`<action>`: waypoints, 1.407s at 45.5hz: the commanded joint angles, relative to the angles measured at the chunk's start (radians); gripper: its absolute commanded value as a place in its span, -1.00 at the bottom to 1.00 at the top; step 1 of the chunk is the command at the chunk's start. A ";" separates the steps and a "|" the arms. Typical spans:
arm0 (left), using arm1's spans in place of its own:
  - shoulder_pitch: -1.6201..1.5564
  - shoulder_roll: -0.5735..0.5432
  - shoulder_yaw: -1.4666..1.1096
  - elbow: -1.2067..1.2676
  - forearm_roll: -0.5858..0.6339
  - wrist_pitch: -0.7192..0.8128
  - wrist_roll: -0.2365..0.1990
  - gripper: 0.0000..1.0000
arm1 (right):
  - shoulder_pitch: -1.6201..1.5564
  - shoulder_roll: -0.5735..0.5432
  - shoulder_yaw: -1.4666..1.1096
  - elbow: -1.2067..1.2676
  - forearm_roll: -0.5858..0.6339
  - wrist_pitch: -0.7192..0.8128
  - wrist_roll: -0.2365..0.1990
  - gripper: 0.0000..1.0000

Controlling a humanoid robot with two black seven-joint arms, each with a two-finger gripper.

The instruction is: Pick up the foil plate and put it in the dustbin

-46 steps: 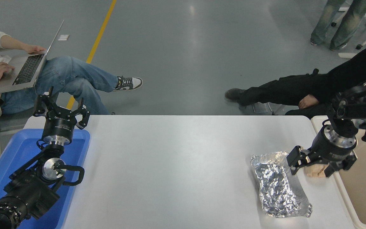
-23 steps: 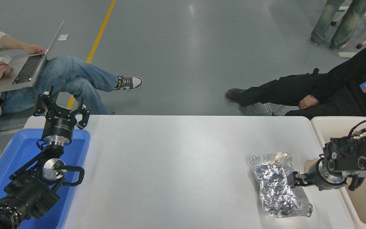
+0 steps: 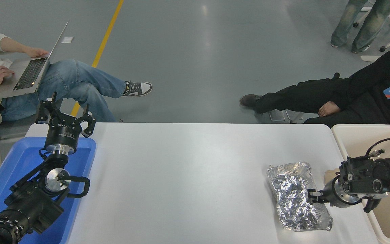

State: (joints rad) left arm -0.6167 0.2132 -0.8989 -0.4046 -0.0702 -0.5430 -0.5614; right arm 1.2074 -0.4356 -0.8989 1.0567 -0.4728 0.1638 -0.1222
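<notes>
The foil plate (image 3: 295, 196), shiny and crinkled, lies on the white table (image 3: 188, 176) at the right, its long side running from far to near. My right gripper (image 3: 312, 197) comes in low from the right and sits at the plate's right rim, about halfway along it. Its wrist hides how the gripper stands. The beige dustbin (image 3: 350, 128) stands at the table's right edge, just behind my right arm. My left gripper (image 3: 64, 113) is open and parked at the far left.
A blue tray (image 3: 19, 162) lies under my left arm. A small tan paper wad (image 3: 330, 175) peeks out between the plate and the dustbin. A person with a laptop (image 3: 29, 71) sits at the far left, a person in black (image 3: 350, 91) at the far right.
My right arm has come down and towards the near side, from above the paper wad to table height. Its gripper now sits at the foil plate's right rim. The plate has not moved.
</notes>
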 commanded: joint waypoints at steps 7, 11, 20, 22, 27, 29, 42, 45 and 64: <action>0.000 0.000 0.000 0.000 0.000 0.000 0.000 0.98 | -0.023 0.018 0.014 -0.004 0.059 -0.001 0.000 -1.00; 0.000 0.000 0.000 0.000 0.000 0.000 0.000 0.98 | -0.022 0.018 0.012 -0.001 0.075 0.006 0.000 -1.00; 0.000 0.000 0.000 0.000 0.000 0.000 0.000 0.98 | 0.015 -0.003 0.000 0.034 0.100 0.011 0.004 -1.00; 0.000 0.000 0.000 0.001 0.001 0.000 0.000 0.98 | 0.046 -0.020 -0.012 0.054 0.098 0.014 0.006 -1.00; 0.000 0.000 0.000 0.000 0.001 0.000 0.000 0.98 | 0.144 -0.081 -0.054 0.172 0.100 0.019 0.007 -1.00; 0.000 0.000 0.000 0.001 0.001 0.000 0.000 0.98 | 0.196 -0.104 -0.078 0.218 0.100 0.020 0.009 -1.00; 0.000 0.000 -0.002 0.000 0.001 0.000 0.000 0.98 | 0.586 -0.147 -0.248 0.460 0.143 0.213 0.032 -1.00; -0.002 0.000 0.000 0.001 0.001 0.000 0.000 0.98 | 0.655 -0.144 -0.252 0.460 0.167 0.321 0.033 -1.00; -0.002 0.000 0.000 0.001 0.001 0.000 0.000 0.98 | 1.116 -0.152 -0.287 0.463 0.350 0.622 0.032 -1.00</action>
State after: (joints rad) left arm -0.6172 0.2132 -0.8990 -0.4048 -0.0689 -0.5431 -0.5614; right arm 2.0705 -0.5811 -1.1538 1.5006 -0.1971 0.6778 -0.0913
